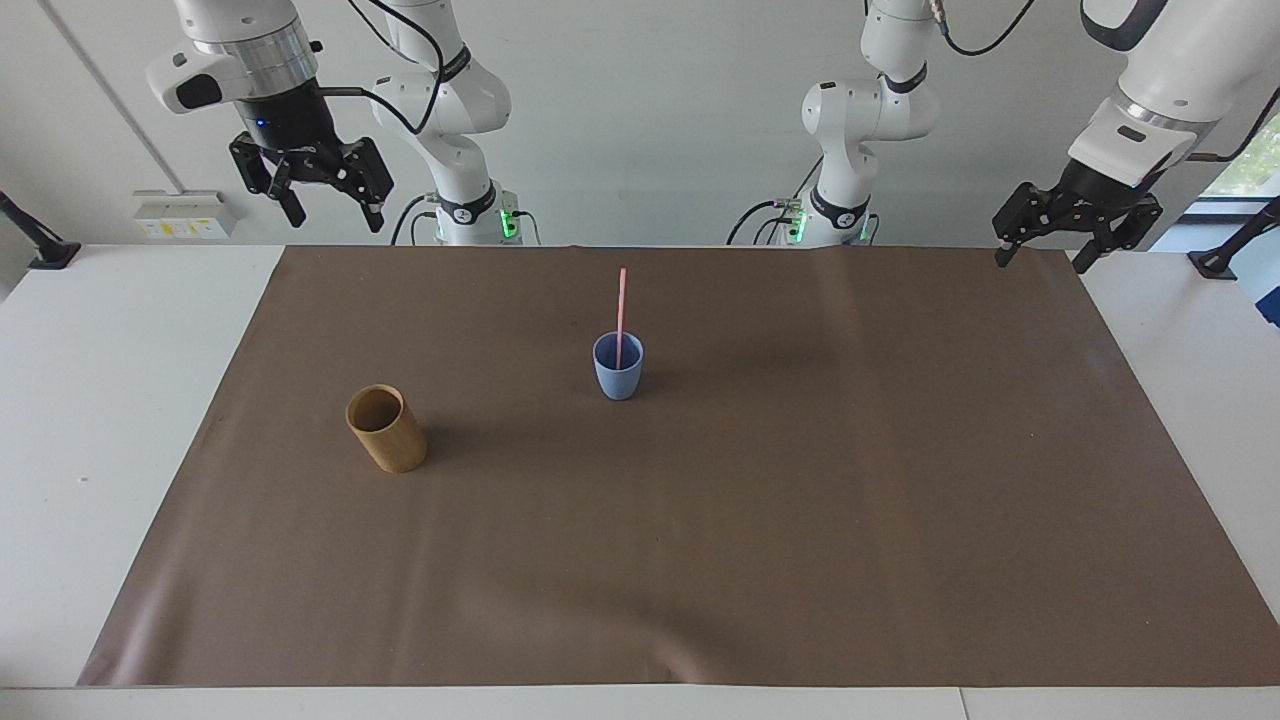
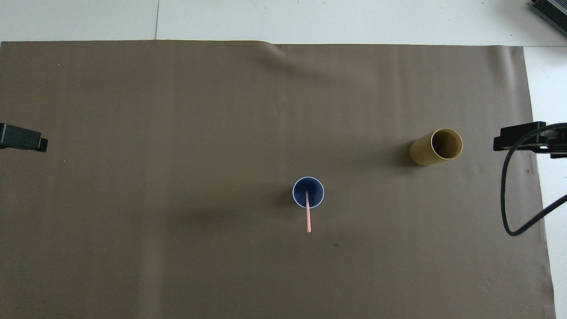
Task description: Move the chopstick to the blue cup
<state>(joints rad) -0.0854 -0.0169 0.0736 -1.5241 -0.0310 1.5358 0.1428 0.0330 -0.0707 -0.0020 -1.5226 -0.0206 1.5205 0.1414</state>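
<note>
The pale pink chopstick point(image 1: 621, 312) stands upright in the light-blue cup point(image 1: 618, 367) near the middle of the brown mat; both also show in the overhead view, the chopstick point(image 2: 308, 217) rising from the cup point(image 2: 308, 192). My right gripper point(image 1: 325, 201) is open and empty, raised high over the mat's corner at the right arm's end; its tip shows in the overhead view point(image 2: 527, 139). My left gripper point(image 1: 1040, 250) is open and empty, waiting raised over the mat's corner at the left arm's end; its tip shows in the overhead view point(image 2: 22, 139).
A tan bamboo-coloured cylindrical cup point(image 1: 386, 428) stands on the brown mat point(image 1: 800, 520) toward the right arm's end, farther from the robots than the blue cup; it also shows in the overhead view point(image 2: 436, 147). A black cable point(image 2: 514, 208) hangs from the right arm.
</note>
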